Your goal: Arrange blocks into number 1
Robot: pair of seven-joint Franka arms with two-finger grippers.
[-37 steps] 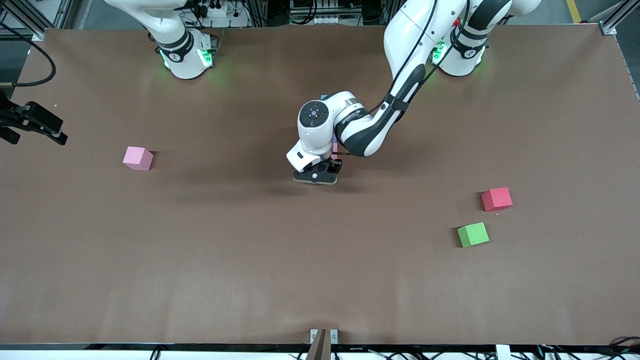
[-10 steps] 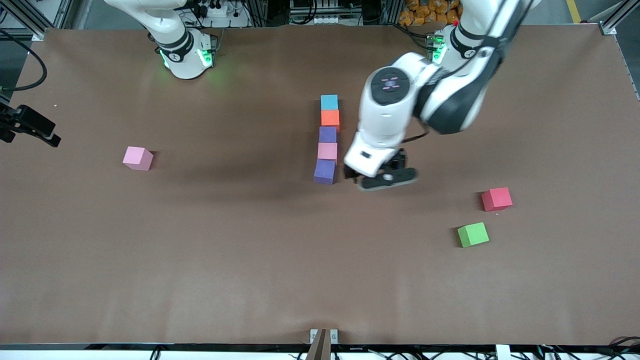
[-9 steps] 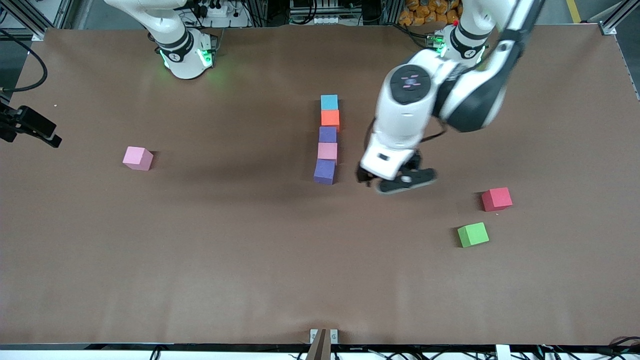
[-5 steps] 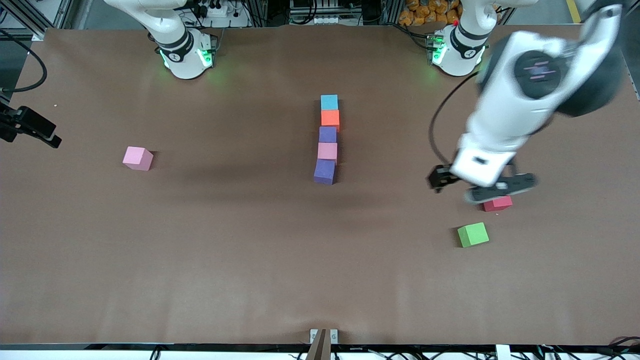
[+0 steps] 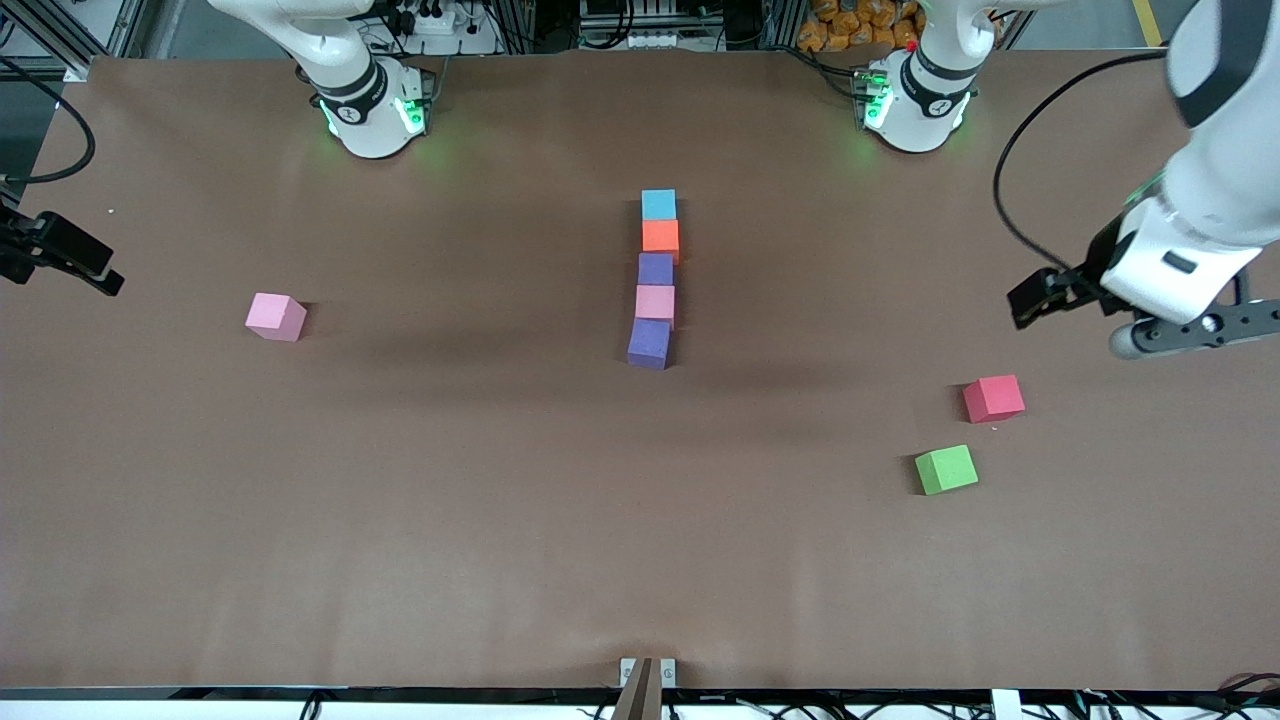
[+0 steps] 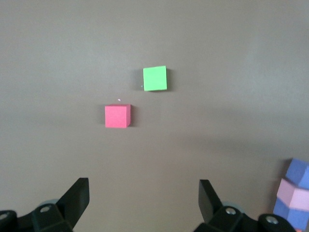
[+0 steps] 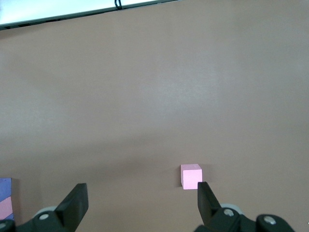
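Five blocks lie in a line at mid-table: light blue block (image 5: 658,204) nearest the robots, then orange block (image 5: 660,237), purple block (image 5: 655,269), pink block (image 5: 655,301) and a second purple block (image 5: 649,343), slightly askew. The line's end shows in the left wrist view as a pink block (image 6: 291,192) between purple ones. My left gripper (image 5: 1190,335) (image 6: 144,198) hangs open and empty over bare table at the left arm's end. My right gripper (image 5: 60,255) (image 7: 142,200) waits open and empty at the right arm's end.
A lone pink cube (image 5: 276,317) (image 7: 191,176) sits toward the right arm's end. A red cube (image 5: 993,398) (image 6: 117,116) and a green cube (image 5: 945,469) (image 6: 155,78) lie toward the left arm's end, the green one nearer the front camera.
My left arm has risen from the line of blocks and swung out past the red cube to the left arm's end of the table. The blocks and the right arm have stayed put.
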